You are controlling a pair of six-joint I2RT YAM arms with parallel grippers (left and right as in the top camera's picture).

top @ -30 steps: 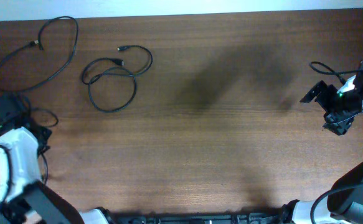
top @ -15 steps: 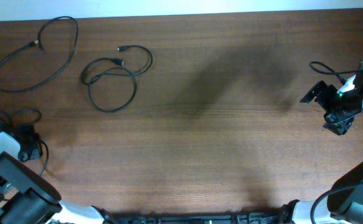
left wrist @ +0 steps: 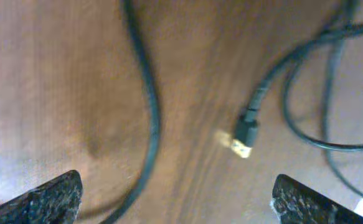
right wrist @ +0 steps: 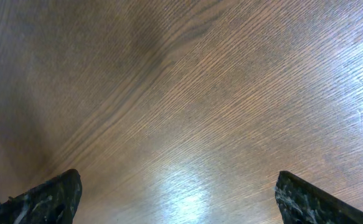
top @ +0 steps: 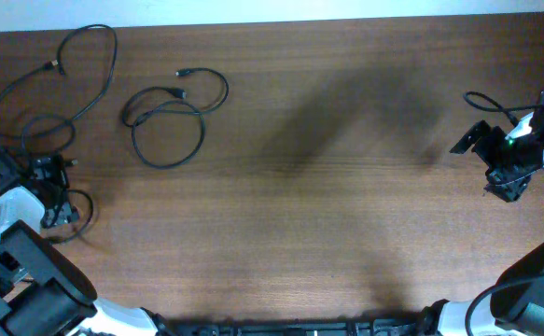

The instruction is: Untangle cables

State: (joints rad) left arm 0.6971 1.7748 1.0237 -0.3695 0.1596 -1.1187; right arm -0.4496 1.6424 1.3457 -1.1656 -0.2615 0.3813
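cables: black loops, gold plug tip, woodgrain table's far-left
L grip: jaws apart, empty, table's left edge
R grip: jaws apart, empty, table's right edge

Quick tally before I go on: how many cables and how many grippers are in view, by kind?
Black cables: 3 (far-left cable, middle cable, loose cable below the left gripper)
Grippers: 2 (left gripper, right gripper, both open)
Total: 5
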